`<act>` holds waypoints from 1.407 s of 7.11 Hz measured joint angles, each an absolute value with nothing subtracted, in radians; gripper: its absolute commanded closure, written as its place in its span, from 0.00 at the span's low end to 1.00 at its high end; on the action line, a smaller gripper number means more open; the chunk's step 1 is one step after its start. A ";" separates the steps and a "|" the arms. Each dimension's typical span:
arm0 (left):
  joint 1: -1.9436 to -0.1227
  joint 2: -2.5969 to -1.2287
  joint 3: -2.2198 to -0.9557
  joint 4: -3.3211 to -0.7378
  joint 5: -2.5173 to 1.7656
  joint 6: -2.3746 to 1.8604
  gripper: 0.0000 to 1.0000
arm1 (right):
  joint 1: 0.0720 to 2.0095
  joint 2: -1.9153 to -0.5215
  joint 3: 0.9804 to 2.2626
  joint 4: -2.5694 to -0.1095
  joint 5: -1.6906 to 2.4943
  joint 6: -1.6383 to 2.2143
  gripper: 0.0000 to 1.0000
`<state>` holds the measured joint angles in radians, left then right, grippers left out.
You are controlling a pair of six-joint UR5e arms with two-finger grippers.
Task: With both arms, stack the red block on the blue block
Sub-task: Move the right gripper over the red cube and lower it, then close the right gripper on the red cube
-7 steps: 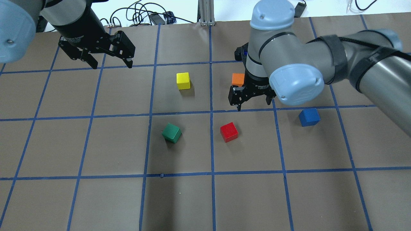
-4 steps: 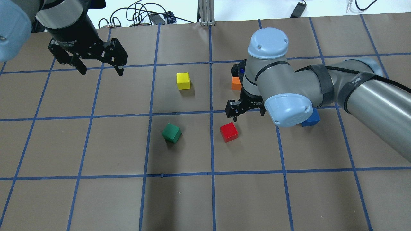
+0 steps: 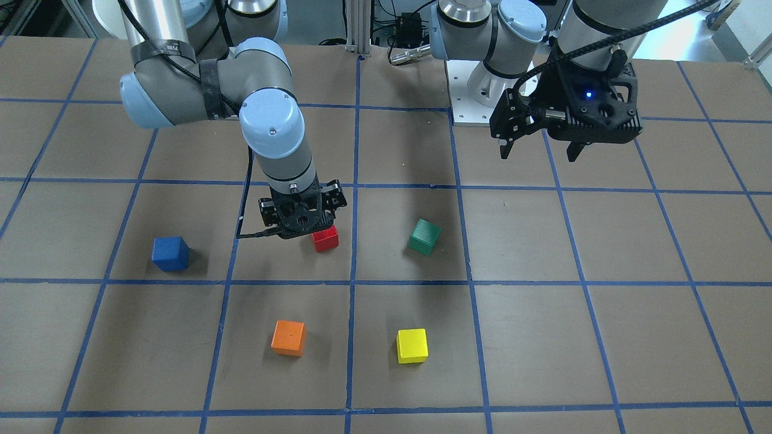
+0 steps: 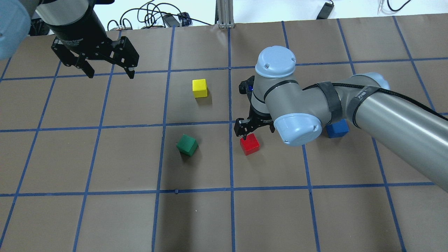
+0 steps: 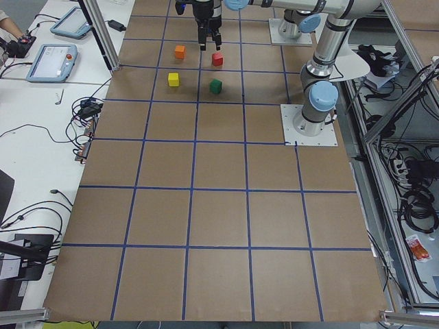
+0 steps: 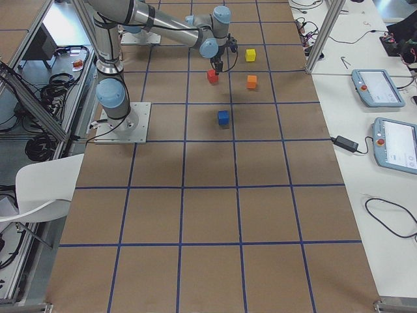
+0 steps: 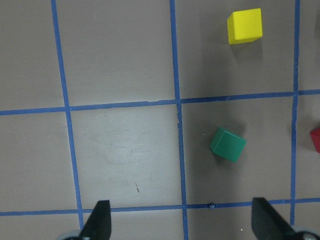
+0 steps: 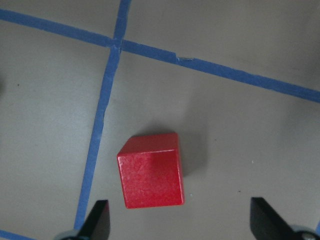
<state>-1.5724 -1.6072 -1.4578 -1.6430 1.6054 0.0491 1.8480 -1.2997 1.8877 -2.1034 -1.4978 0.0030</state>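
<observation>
The right gripper (image 4: 254,131) hung with jaws spread wide just above the red block (image 4: 249,144), which sat on the table (image 4: 105,217) well apart from the blue block (image 4: 337,128), while the left gripper (image 4: 112,72) hovered far off, jaws likewise parted.

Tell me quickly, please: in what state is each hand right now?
Left hand: open, holding nothing.
Right hand: open, holding nothing, close to the red block.

Green cube (image 4: 187,145): turned askew to the tape lines, near the middle of the surface (image 4: 105,217).
Yellow cube (image 4: 200,88): nearer the far edge.
Orange cube (image 3: 288,337): near yellow, apart.
</observation>
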 measured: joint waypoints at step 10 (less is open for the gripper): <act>-1.568 -1.594 -1.469 -1.642 1.606 0.049 0.00 | 1.873 -1.213 1.906 -2.172 -1.498 -0.009 0.85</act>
